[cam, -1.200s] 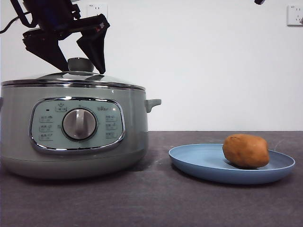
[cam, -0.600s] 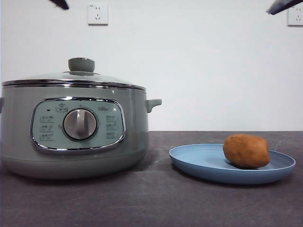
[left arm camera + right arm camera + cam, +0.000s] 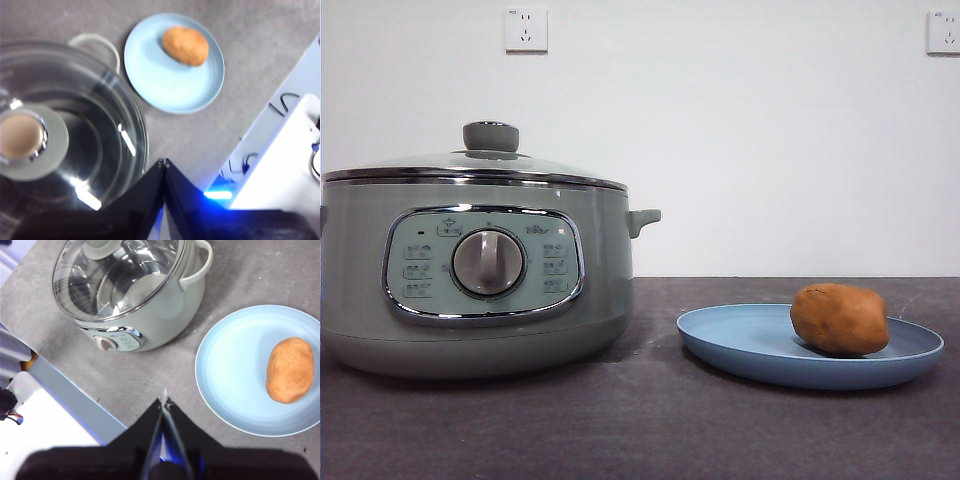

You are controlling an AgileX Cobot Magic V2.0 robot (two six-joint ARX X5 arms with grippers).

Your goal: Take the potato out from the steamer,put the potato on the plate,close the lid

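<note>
The orange-brown potato lies on the right part of the light blue plate. The sage-green steamer stands at the left with its glass lid seated on the rim, green knob on top. Neither arm shows in the front view. My left gripper is shut and empty, high above the lid and the plate. My right gripper is shut and empty, high above the table between the steamer and the plate with the potato.
Two wall sockets sit on the white wall behind. The table's edge and a white base with cables show in the left wrist view. The steamer's side handle sticks out toward the plate.
The gripper that stood open around the lid's knob has risen away and left the front view. The black tips at the top corners are also gone. The lid stays on the steamer.
</note>
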